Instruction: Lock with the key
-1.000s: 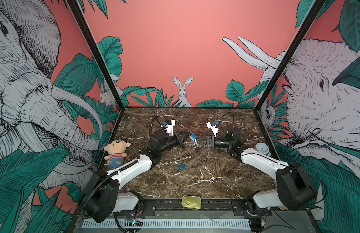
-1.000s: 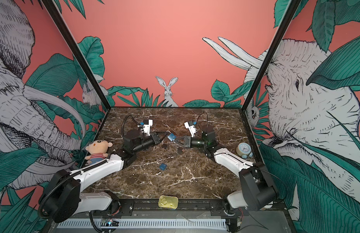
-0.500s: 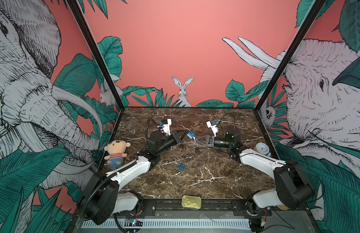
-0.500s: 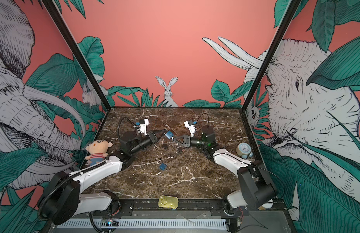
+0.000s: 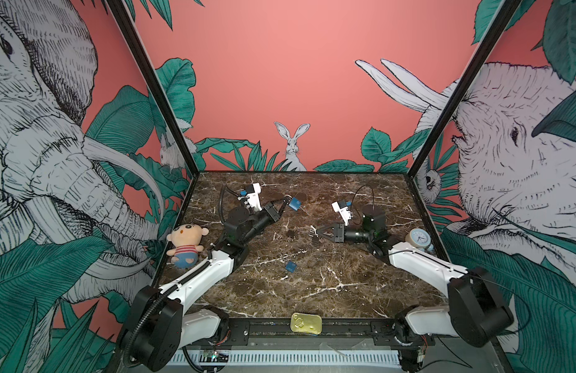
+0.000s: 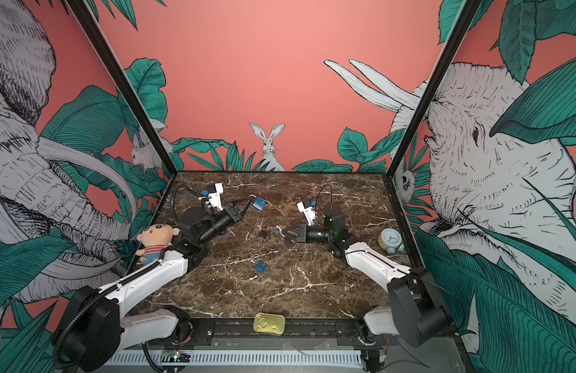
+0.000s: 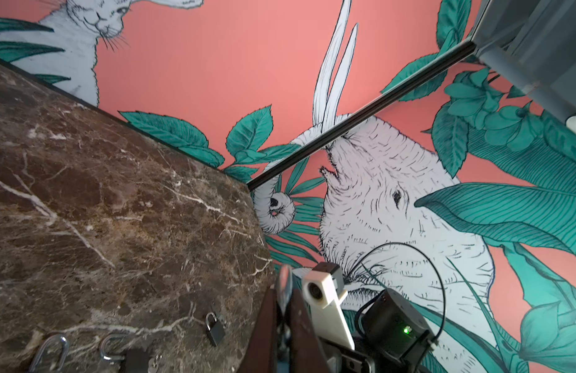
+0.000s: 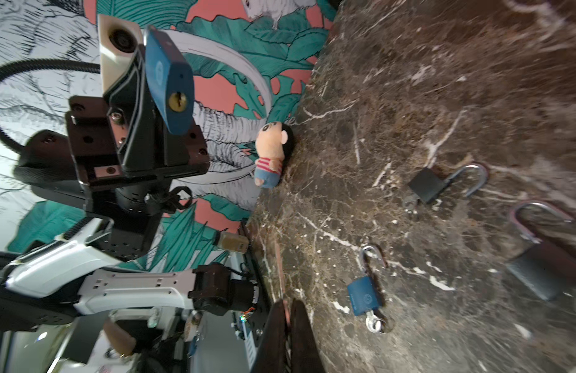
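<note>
Well, in both top views my left gripper [image 5: 285, 204] is raised over the marble table, just left of its middle. It is clamped on the shackle end of a blue padlock [image 5: 294, 203] that hangs clear of the surface, and the fingers mostly hide the shackle itself. My right gripper [image 5: 318, 232] is held well above the table near the middle with its fingers pressed together, pointing toward the left arm and well apart from the held lock. Something small and pale shows at its tip, too tiny for me to name. Between the arms lies a dark padlock [image 5: 291, 233], and nearer the front a second blue padlock [image 5: 290, 266]. A plush doll [image 5: 184, 240] sits at the left edge, a small clock [image 5: 418, 237] at the right, and a tin [image 5: 306, 323] on the front rail. From the left wrist, the two fingers [image 7: 267, 326] close on a blurred silver shackle; the lock body is hidden behind them, and other locks are cut off at the picture's edge. From the right wrist, the held padlock's brass keyhole [image 8: 177, 101] faces the camera. The right fingers [image 8: 301, 336] are shut with a thin sliver [image 8: 288, 311] between them, and I cannot tell whether that is the key. Another dark lock body is cropped by the frame there.
</note>
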Tool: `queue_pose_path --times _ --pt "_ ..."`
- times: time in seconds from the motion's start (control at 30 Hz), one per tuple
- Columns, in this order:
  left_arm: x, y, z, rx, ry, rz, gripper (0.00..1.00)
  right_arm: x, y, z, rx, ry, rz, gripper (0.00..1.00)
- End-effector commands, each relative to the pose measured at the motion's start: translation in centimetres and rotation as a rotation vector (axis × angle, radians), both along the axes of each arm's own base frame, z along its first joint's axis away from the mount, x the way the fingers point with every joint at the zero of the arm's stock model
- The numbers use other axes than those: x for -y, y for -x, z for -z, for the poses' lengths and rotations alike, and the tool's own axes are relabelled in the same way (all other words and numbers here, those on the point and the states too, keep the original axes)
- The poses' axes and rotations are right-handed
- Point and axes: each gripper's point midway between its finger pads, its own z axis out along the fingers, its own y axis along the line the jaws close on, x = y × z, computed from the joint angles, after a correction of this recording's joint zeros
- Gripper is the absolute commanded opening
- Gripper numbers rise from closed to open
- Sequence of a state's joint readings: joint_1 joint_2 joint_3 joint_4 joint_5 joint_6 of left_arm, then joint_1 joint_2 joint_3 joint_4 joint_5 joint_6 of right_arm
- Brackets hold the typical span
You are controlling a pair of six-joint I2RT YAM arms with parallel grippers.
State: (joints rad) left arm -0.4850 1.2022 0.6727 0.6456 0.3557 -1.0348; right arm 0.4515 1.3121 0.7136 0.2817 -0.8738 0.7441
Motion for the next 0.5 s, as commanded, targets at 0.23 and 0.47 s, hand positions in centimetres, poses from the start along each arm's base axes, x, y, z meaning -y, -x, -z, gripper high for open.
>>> queue_pose_path --times 0.23,0.47 --pt "7.2 3.8 4.8 -0.115 -0.213 0.307 0.00 9.5 0.0 2.3 -0.002 0.370 0.324 0.00" --pt "13.6 7.0 9.2 -0.185 -0.286 0.471 0.00 14.8 2.0 4.4 -0.102 0.473 0.485 0.00"
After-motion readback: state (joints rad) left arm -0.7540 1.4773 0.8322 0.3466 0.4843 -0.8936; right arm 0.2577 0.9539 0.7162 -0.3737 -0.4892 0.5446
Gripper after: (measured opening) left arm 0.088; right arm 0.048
